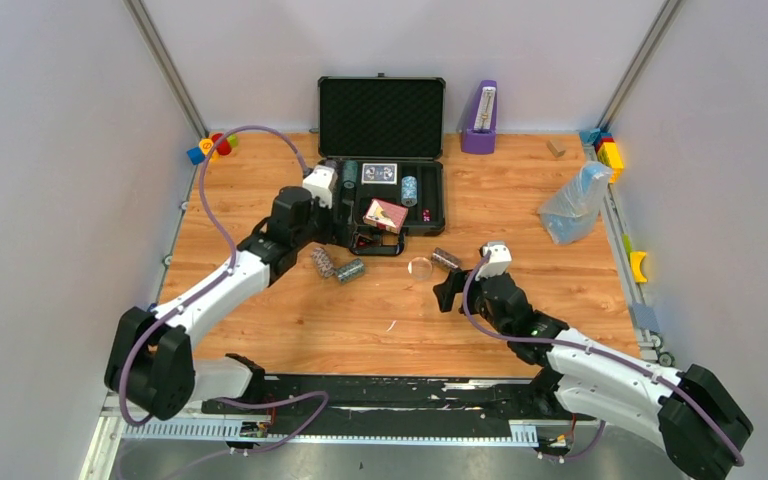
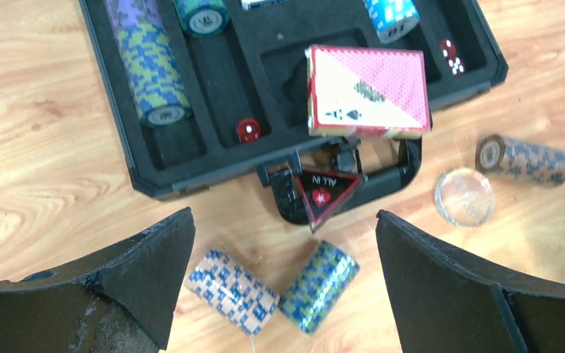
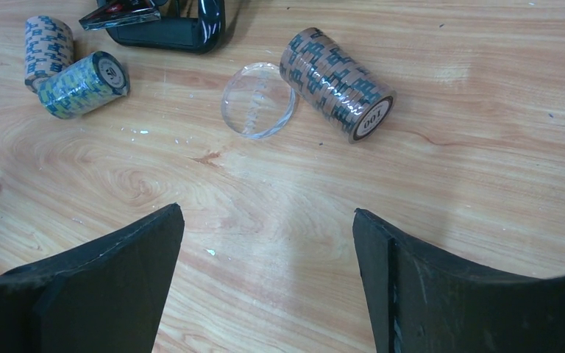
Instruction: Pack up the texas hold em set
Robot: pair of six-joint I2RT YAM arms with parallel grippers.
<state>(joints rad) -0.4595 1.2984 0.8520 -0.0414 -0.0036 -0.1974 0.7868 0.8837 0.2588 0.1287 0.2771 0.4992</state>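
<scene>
The black briefcase lies open, its foam lid upright. Chip stacks fill its left slots, and a blue deck lies at the back. A red card deck rests tilted over the front card slot. My left gripper is open and empty, hovering above a tan-blue chip stack and a green-blue chip stack on the table by the case handle. My right gripper is open over bare wood, short of a tan chip stack lying on its side.
A clear disc lies beside the tan stack. A black-and-red triangular marker sits on the handle. The purple metronome stands back right, a clear plastic bag at the right, and coloured blocks back left.
</scene>
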